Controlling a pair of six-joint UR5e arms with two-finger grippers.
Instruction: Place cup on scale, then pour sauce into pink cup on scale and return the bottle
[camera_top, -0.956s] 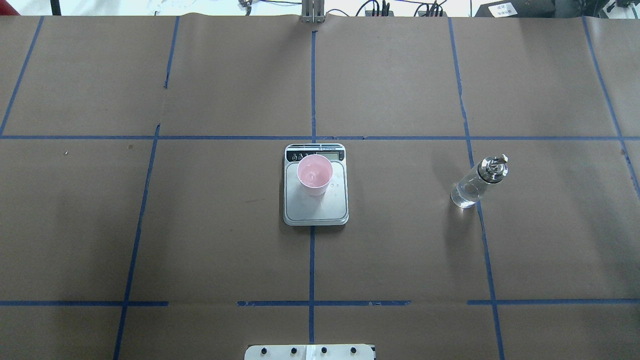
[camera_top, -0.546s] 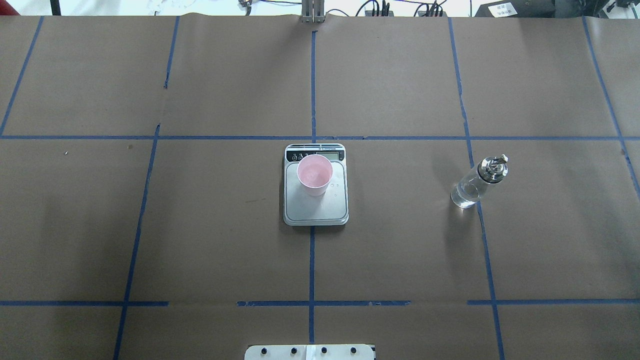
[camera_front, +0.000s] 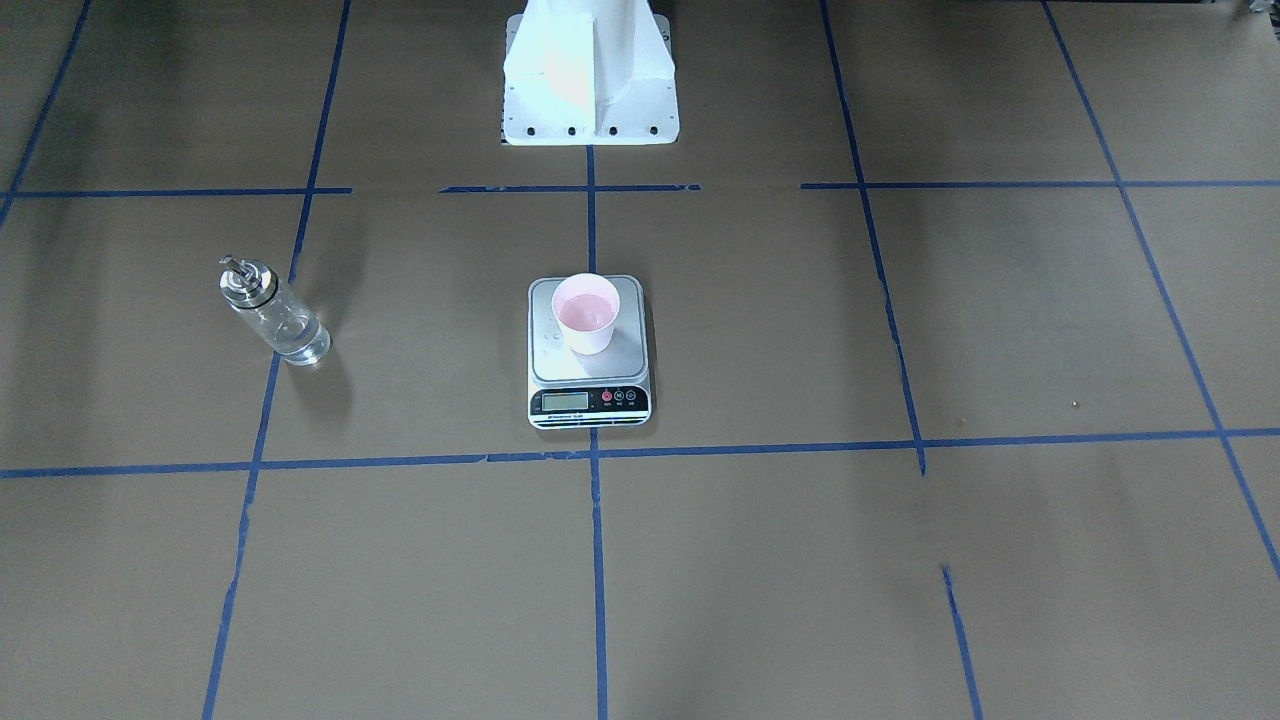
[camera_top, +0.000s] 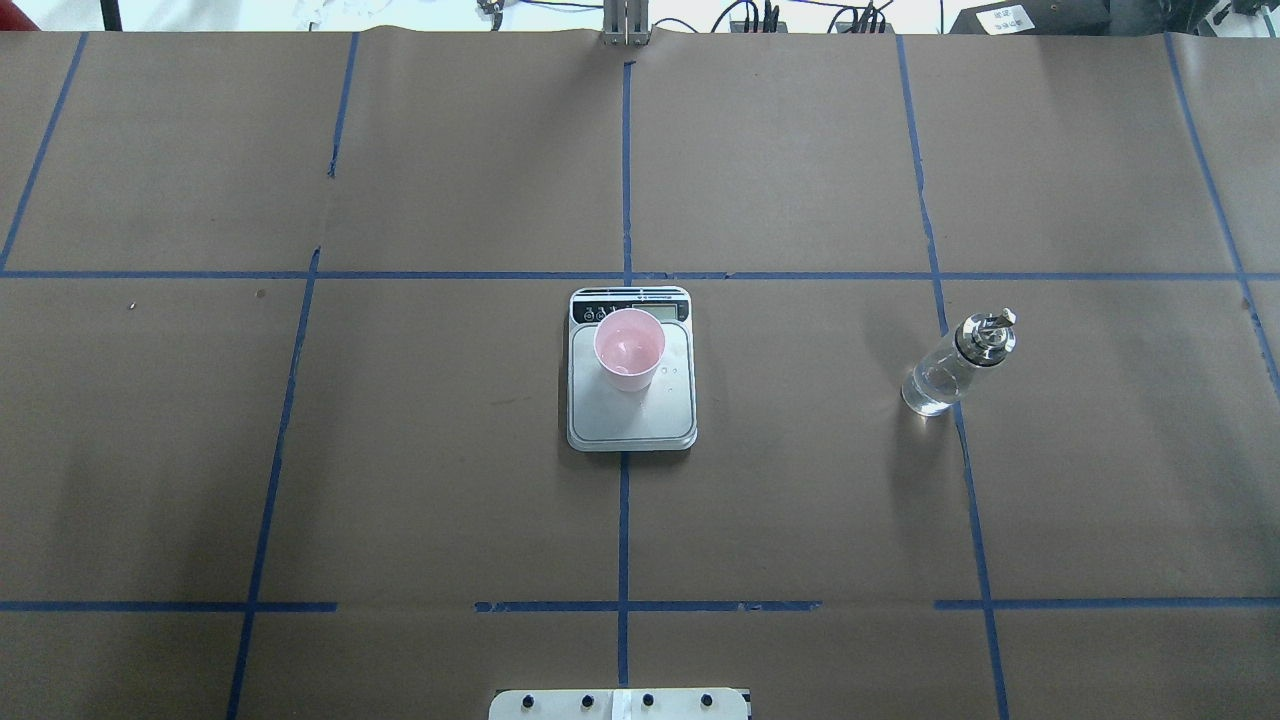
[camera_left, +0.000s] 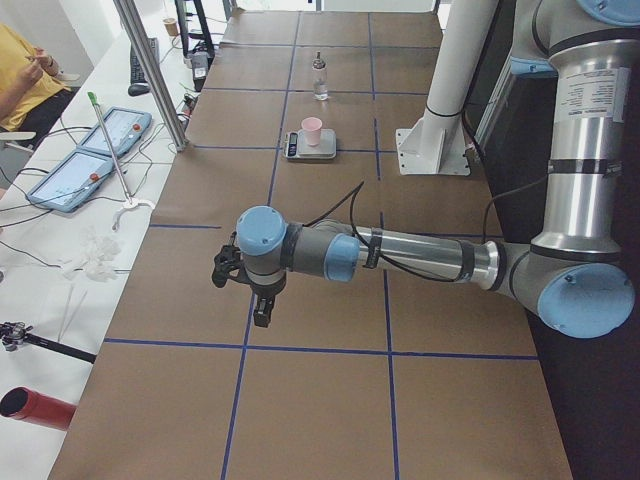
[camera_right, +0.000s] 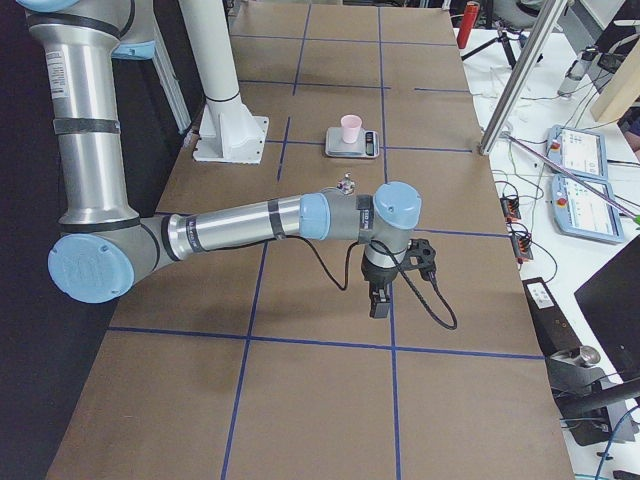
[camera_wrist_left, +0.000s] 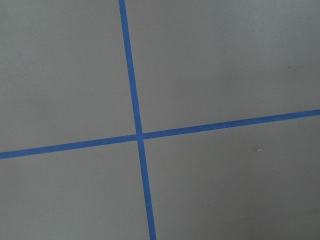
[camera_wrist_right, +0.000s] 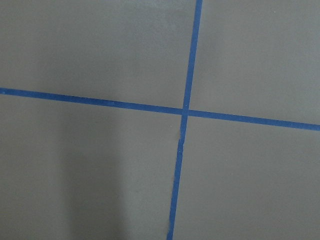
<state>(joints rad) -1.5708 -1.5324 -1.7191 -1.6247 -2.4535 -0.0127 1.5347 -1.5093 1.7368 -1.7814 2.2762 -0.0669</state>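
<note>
Pale pink cup (camera_top: 629, 350) upright on the silver-grey scale (camera_top: 632, 418), toward its display end, mid-table. Clear glass bottle (camera_top: 950, 370) with silver spout cap stands well apart to the right, on a blue tape line (camera_top: 972, 480), holding clear sauce (camera_top: 928, 390). Left gripper (camera_left: 261, 312) and right gripper (camera_right: 378, 304) hang over bare brown paper, far from both; finger state cannot be told.

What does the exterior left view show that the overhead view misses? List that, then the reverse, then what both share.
Only exterior left: the left arm, with the left gripper pointing down over the table, tablets beside the table, and a person at the edge. Only overhead: the inside of the cup, seen from above. Both: cup on the scale, bottle standing apart.
</note>
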